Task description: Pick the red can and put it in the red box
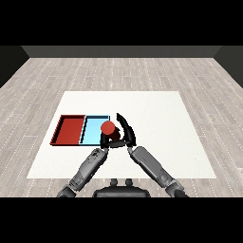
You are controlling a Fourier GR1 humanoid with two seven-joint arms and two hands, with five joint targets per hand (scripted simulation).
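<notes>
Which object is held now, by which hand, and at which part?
The left hand holds the red can, curled round its side below the top. The right hand holds nothing.

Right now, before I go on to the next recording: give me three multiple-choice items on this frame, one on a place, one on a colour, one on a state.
1. Where is the red can?
A. Inside the red tray
B. In front of the light blue tray's right end
C. On the floor

2. What colour is the tray farthest to the view's left?
A. Red
B. Green
C. Yellow

3. What is the left hand doing?
A. Lying flat on the table
B. Curling round the can
C. Resting in the red tray

Answers: 1 B, the can overlaps the light blue tray. 2 A, it shows red. 3 B, the fingers wrap the can.
</notes>
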